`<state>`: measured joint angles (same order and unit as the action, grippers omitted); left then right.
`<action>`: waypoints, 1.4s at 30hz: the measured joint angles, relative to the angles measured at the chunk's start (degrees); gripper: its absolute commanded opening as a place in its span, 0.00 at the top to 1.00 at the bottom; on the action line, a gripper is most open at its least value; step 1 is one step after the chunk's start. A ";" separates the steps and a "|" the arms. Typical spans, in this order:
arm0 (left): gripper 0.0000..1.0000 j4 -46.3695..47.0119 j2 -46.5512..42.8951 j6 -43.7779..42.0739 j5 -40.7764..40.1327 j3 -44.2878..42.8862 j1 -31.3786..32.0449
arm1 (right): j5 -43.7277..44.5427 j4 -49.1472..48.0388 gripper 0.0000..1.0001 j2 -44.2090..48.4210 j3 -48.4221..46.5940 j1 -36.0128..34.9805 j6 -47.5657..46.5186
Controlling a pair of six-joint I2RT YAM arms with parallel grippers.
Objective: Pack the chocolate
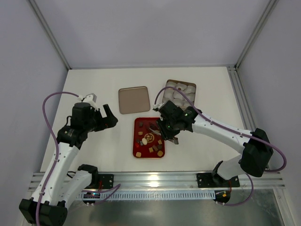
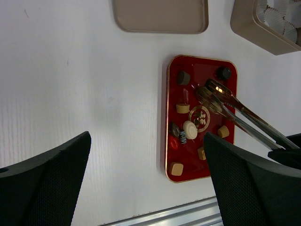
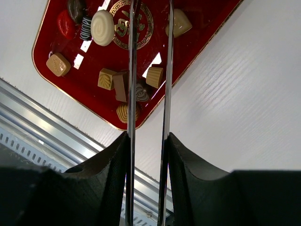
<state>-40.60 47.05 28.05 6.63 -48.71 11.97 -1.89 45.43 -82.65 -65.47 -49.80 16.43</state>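
The chocolate, several small brown, tan and whitish pieces, lies on the red tray. The pieces and the tray also show in the left wrist view. My right gripper is shut on metal tongs that reach over the tray. Their tips hover close together above its far half, and I cannot tell whether a piece sits between them. In the right wrist view the gripper squeezes the two blades above the chocolates. My left gripper hangs open and empty left of the tray.
A beige box with white paper cups stands behind the tray, to the right. Its flat beige lid lies to the left of it. An aluminium rail runs along the near table edge.
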 measured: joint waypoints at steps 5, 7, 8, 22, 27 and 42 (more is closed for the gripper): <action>0.00 0.00 0.00 0.02 0.00 0.00 0.02 | 0.46 0.13 0.62 -0.02 0.00 -0.13 0.24; 0.00 0.00 0.00 0.02 0.00 0.00 0.02 | 0.66 0.13 0.62 -0.02 0.00 -0.24 0.31; 0.00 0.00 0.00 0.02 0.00 0.00 0.02 | 0.70 0.15 0.62 -0.11 0.00 -0.31 0.37; 0.00 -0.02 0.00 0.02 0.00 0.00 0.02 | 4.39 1.90 0.66 -2.89 -2.47 -2.01 0.63; 0.00 0.00 0.00 0.02 0.00 0.00 0.02 | 4.76 2.40 0.69 -2.89 -2.73 -2.12 0.83; 0.00 0.00 0.00 0.02 0.00 0.00 0.02 | 4.26 2.45 0.69 -1.31 -2.91 -1.64 1.92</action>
<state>-40.60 47.05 28.08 6.63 -48.71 11.99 2.37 47.88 -83.96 -68.38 -51.44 18.35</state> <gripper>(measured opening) 0.995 0.322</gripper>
